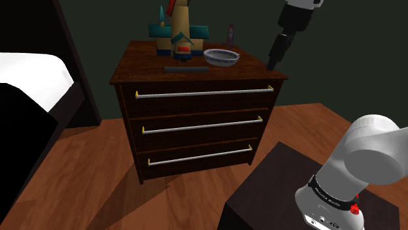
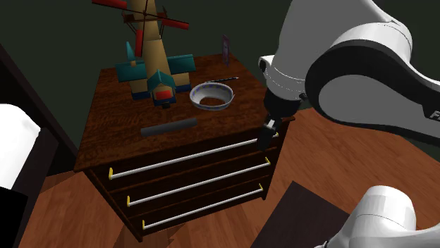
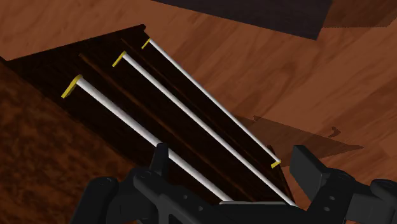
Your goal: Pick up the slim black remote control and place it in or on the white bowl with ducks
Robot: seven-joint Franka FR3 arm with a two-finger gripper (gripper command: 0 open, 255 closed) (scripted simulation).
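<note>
Bedroom corner, dim: a dark wood dresser stands on a plank floor, with a bed at the shoulder view's left. On the dresser top the slim black remote lies flat near the front edge, its length running along that edge. It sits just in front of a toy windmill and apart from the white bowl, which stands toward the shoulder view's right with nothing in it.

I have the jaws spread wide with nothing between them. They hang off the dresser's corner on the bowl's side, above the level of the top, so nothing gets knocked. From the wrist view I look down past that corner at the drawer rails and the floor, so I judge the reach has not begun.

The remote's lie suits me: low and narrow, best pinched across its short width from above. The open side toward the front gives room, while the windmill crowds the back. The carry to the bowl looks short, but the bowl is in my path, so I would come in high.
</note>
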